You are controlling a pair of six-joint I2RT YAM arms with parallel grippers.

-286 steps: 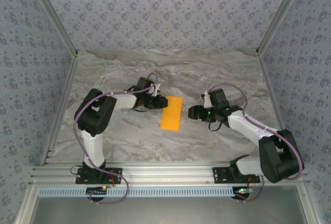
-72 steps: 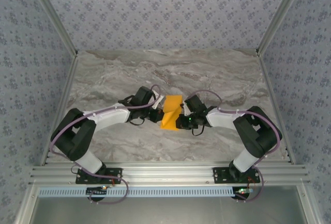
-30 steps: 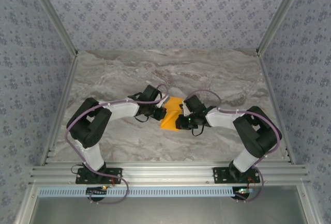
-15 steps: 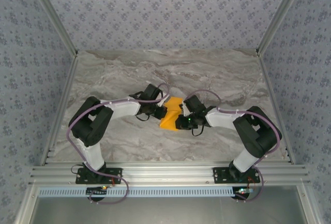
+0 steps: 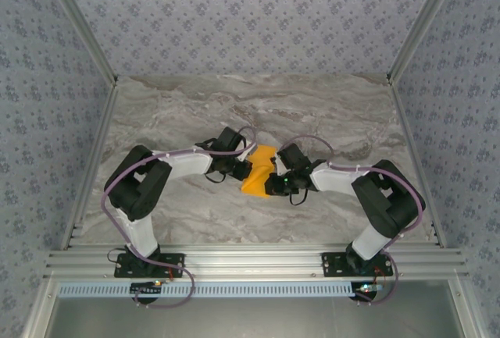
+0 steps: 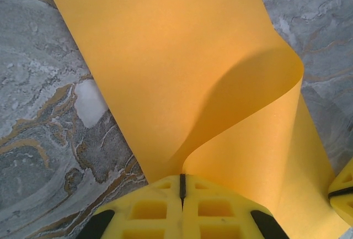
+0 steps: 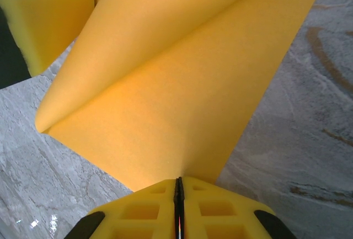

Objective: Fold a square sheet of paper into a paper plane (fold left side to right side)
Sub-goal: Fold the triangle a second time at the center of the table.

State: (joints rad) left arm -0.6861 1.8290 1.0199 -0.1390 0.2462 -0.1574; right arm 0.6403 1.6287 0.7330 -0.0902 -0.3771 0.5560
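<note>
The grey marbled tabletop (image 5: 180, 112) is seen from above, with the orange-yellow paper (image 5: 260, 168) lying near its middle. The paper is bent over on itself in a soft, rounded curl rather than pressed into a flat crease. Part of it seems to be lifted off the stone, though this is hard to judge. The left hand (image 6: 182, 186) is pressed together on one edge of the paper. The right hand (image 7: 178, 186) is likewise pinched shut on the opposite edge.
</note>
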